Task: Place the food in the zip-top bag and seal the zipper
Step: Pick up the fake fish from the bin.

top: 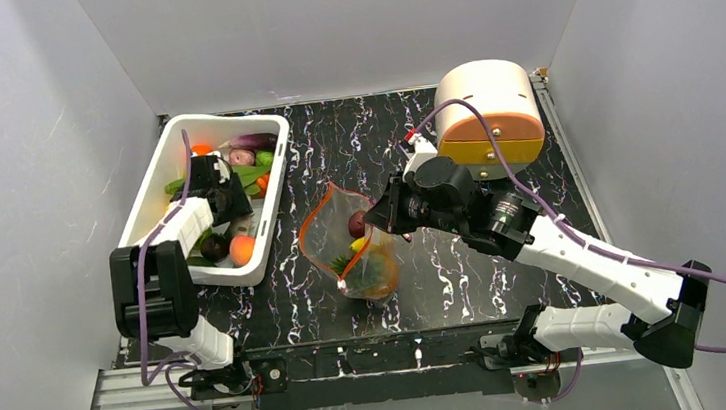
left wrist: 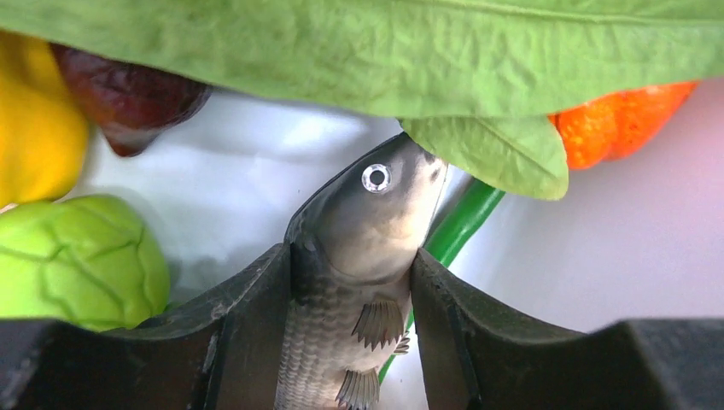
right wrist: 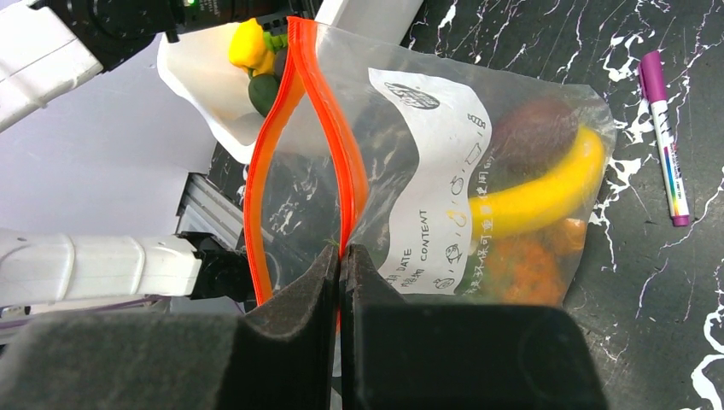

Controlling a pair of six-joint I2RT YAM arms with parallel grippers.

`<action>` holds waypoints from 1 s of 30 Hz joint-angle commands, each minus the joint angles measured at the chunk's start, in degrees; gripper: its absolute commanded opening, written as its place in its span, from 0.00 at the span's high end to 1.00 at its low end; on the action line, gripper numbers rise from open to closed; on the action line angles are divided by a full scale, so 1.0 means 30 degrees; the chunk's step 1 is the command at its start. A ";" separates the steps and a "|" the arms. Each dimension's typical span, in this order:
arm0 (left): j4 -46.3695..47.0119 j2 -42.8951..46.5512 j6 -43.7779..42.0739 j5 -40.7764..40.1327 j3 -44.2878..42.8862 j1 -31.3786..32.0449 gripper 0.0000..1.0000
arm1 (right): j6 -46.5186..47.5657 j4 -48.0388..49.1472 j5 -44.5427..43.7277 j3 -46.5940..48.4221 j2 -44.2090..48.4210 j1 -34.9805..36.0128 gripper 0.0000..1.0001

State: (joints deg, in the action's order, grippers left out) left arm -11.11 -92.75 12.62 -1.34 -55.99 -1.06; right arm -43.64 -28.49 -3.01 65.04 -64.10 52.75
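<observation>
Top view
- Tub (top: pixel 161 184) at left rear of the table (top: pixel 446 277), holding loose food (top: pixel 242 249): orange, purple and green pieces.
- Left gripper (top: pixel 225 193) is down inside the tub among the pieces.
- Bag (top: pixel 348 247) lies at table centre, just beside the tub. Its zipper (top: pixel 312 220) is parted into an open loop, with some food already inside.
- Right gripper (top: pixel 380 218) is at the bag's right edge.
- A round cream and orange container (top: pixel 489 112) sits at right rear, apart from the bag.

Left wrist view
- Left gripper (left wrist: pixel 350 265) has its fingers (left wrist: pixel 248 325) pressed on both flanks of a grey toy fish (left wrist: pixel 371 205). The jaws are half closed around it, and its head points away from the camera.
- A green leaf (left wrist: pixel 384 51) hangs over the fish.
- A green stalk (left wrist: pixel 461 222) lies just beside the fish.
- On the white tub floor (left wrist: pixel 598 256) nearby: a yellow piece (left wrist: pixel 34 128), a dark red piece (left wrist: pixel 128 94), a green cabbage (left wrist: pixel 77 256) and an orange piece (left wrist: pixel 615 120).

Right wrist view
- Right gripper (right wrist: pixel 341 265) is clamped tight, pinching one side of the bag's open zipper, midway between its ends. The two orange strips stand apart above the pinch, so the mouth is unsealed.
- Inside the bag: a banana (right wrist: pixel 538 192), a dark piece (right wrist: pixel 534 132) above it and an orange piece (right wrist: pixel 521 269) below.
- A purple pen (right wrist: pixel 664 145) lies on the table beyond the bag, not touching it.
- Tub corner (right wrist: pixel 205 94) shows behind the bag.
</observation>
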 commanded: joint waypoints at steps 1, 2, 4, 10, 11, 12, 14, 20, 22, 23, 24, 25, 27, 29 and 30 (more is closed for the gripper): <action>-0.1169 0.2451 -0.0031 -0.0613 0.0278 -0.0072 0.84 | -0.0201 0.1484 0.0038 0.0156 0.0769 -0.0067 1.00; -0.1328 0.2819 -0.0020 -0.0644 0.0269 -0.0084 0.84 | -0.0218 0.1471 0.0065 0.0108 0.0810 -0.0079 1.00; -0.1610 0.3487 -0.0002 -0.0596 0.0285 -0.0077 0.84 | -0.0274 0.1499 0.0091 0.0021 0.0922 -0.0065 1.00; -0.2466 0.5764 0.0210 -0.0165 0.0266 -0.0051 0.84 | -0.0464 0.1466 0.0103 -0.0279 0.1272 -0.0068 1.00; -0.2563 0.6078 0.0216 -0.0145 0.0213 -0.0071 0.84 | -0.0503 0.1476 0.0102 -0.0352 0.1352 -0.0065 1.00; -0.2704 0.6378 0.0194 -0.0164 0.0166 -0.0073 0.84 | -0.0534 0.1478 0.0131 -0.0438 0.1406 -0.0061 1.00; -0.2879 0.7072 0.0139 -0.0228 0.0118 -0.0041 0.85 | -0.0597 0.1520 0.0126 -0.0588 0.1503 -0.0057 1.00; -0.2532 0.9331 -0.0017 0.0474 0.0096 -0.0042 0.86 | -0.0703 0.1772 0.0260 -0.0702 0.1490 -0.0064 1.00; -0.2400 0.9927 0.0022 0.0869 0.0019 -0.0056 0.86 | -0.0675 0.1816 0.0264 -0.0673 0.1406 -0.0067 1.00; -0.2390 1.0176 0.0053 0.1098 -0.0060 -0.0038 0.87 | -0.0672 0.1842 0.0265 -0.0673 0.1376 -0.0050 1.00; -0.2389 1.0347 0.0068 0.1379 -0.0180 -0.0050 0.87 | -0.0690 0.1849 0.0258 -0.0691 0.1358 -0.0063 1.00; -0.2389 1.0507 0.0048 0.1751 -0.0290 -0.0056 0.87 | -0.0707 0.1898 0.0250 -0.0701 0.1356 -0.0071 1.00; -0.2284 1.0900 0.0014 0.2391 -0.0486 -0.0038 0.87 | -0.0715 0.1979 0.0281 -0.0753 0.1327 -0.0062 1.00; -0.1873 1.1409 0.0026 0.2729 -0.0494 -0.0035 0.87 | -0.0767 0.2083 0.0295 -0.0788 0.1290 -0.0064 1.00; -0.1577 1.1709 -0.0038 0.2883 -0.0435 -0.0032 0.87 | -0.0753 0.2125 0.0295 -0.0790 0.1270 -0.0053 1.00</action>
State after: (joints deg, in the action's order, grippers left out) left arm -18.17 -61.17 12.84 2.98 -55.40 -1.06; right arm -45.36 -28.03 -2.37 62.67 -61.43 52.75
